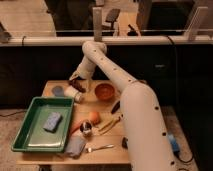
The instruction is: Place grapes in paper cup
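The white paper cup (74, 94) lies on its side at the back left of the wooden table (102, 137), just right of a flat grey-blue disc (58, 91). My gripper (76, 85) hangs at the end of the white arm, directly above and behind the cup and very close to it. A dark shape sits at the gripper's tip. I cannot tell whether it is the grapes or part of the gripper. No grapes show anywhere else on the table.
An orange bowl (105, 91) stands right of the cup. A green tray (31, 131) with a blue sponge (52, 121) fills the left side. An orange fruit (93, 116), a shiny metal cup (86, 129), a fork (100, 147) and a grey cloth (75, 146) lie in front.
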